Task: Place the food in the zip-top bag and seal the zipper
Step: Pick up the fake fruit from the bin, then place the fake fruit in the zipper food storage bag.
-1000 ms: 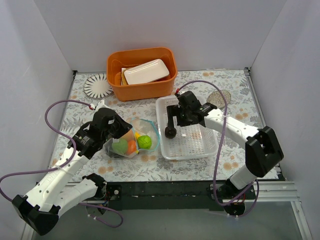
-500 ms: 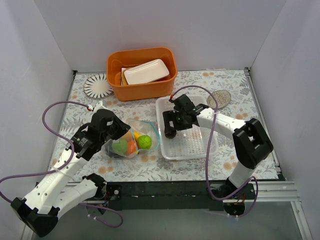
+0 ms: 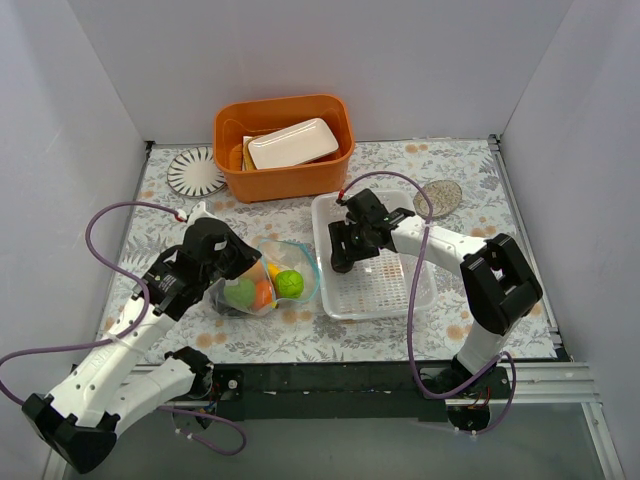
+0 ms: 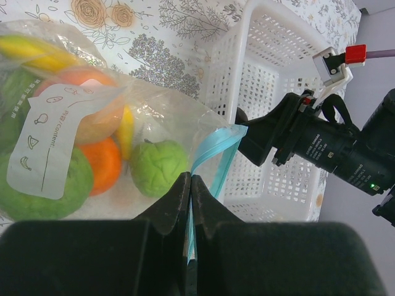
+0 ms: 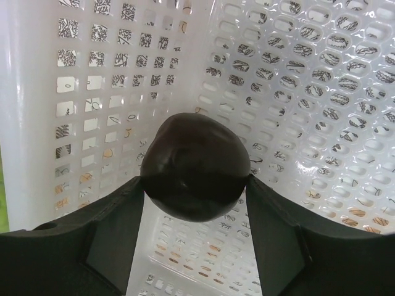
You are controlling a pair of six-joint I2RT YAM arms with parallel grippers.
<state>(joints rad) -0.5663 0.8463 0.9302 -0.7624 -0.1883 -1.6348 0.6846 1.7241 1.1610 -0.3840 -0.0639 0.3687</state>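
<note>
The clear zip-top bag (image 3: 268, 283) lies on the table left of the white basket, with its mouth facing the basket. It holds a lime (image 4: 158, 168), an orange (image 4: 102, 163), a banana (image 4: 31, 52) and other fruit. My left gripper (image 4: 190, 184) is shut on the bag's mouth edge at the teal-blue zipper (image 4: 217, 153). It also shows in the top view (image 3: 234, 264). My right gripper (image 5: 195, 180) is shut on the dark plum (image 5: 196, 166). It holds the plum inside the basket near its left wall (image 3: 338, 263).
The white perforated basket (image 3: 422, 298) stands right of the bag. An orange bin (image 3: 262, 176) with a white dish (image 3: 292, 143) stands at the back. A round patterned plate (image 3: 195, 172) lies back left and a small round mat (image 3: 438, 196) back right.
My right arm's forearm has swung left while its gripper has closed on the plum by the basket's left wall. My left arm and the bag have hardly moved.
</note>
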